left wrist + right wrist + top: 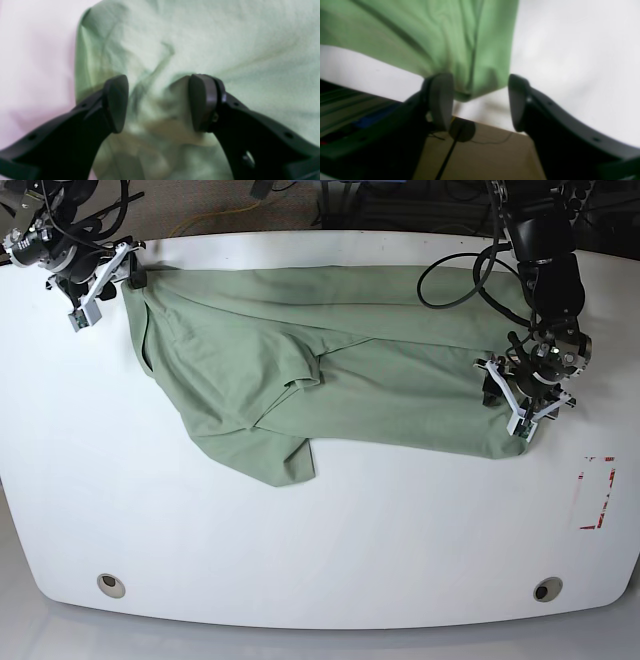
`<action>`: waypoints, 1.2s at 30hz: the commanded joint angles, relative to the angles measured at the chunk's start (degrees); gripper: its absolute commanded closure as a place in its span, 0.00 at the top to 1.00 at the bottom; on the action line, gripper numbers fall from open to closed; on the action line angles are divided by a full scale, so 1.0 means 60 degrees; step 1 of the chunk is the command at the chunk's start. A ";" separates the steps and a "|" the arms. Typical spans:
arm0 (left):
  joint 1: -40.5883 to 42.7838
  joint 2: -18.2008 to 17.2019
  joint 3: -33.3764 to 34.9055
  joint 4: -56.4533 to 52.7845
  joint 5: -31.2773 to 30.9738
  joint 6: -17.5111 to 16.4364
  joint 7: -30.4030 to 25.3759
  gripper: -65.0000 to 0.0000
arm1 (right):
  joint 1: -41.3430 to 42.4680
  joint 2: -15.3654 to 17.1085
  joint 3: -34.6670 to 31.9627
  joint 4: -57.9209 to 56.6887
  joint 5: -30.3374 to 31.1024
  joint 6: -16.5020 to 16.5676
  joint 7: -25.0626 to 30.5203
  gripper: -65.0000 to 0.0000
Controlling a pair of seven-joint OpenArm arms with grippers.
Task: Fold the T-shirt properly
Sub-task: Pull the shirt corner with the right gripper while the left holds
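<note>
At the table's far corner on the base view's left, the right gripper point(480, 102) stands with jaws parted, a corner of the T-shirt point(330, 370) lying between them unpinched, likely just laid down to anchor that edge. Across the cloth, the left gripper point(158, 103) hovers spread over bunched fabric near the opposite end, gripping nothing. Between the 2 arms the shirt lies stretched lengthwise along the far half of the white table point(320, 540), 1 sleeve flopped over the body and a flap trailing toward the camera, so flattening seems unfinished.
</note>
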 commanded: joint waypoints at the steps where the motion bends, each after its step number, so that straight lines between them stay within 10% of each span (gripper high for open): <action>1: -0.0031 -0.0103 0.0001 0.0033 0.0352 0.0019 0.0362 0.55 | 0.0039 0.0158 0.0016 0.0190 0.0348 0.0013 0.0164 0.56; 26: -0.0031 -0.0103 0.0016 0.0019 0.0352 0.0019 0.0362 0.55 | 0.2779 -0.0530 -0.2079 -0.1788 -0.2319 0.0013 0.0560 0.56; 32: -0.0031 -0.0103 0.0016 0.0019 0.0352 0.0019 0.0362 0.55 | 0.2750 -0.0603 -0.2079 -0.2081 -0.2290 0.0013 0.0574 0.25; 36: -0.0045 -0.0103 0.0016 0.0019 0.0352 0.0019 0.0362 0.55 | 0.2765 -0.0647 -0.2343 -0.2594 -0.2304 0.0013 0.0604 0.31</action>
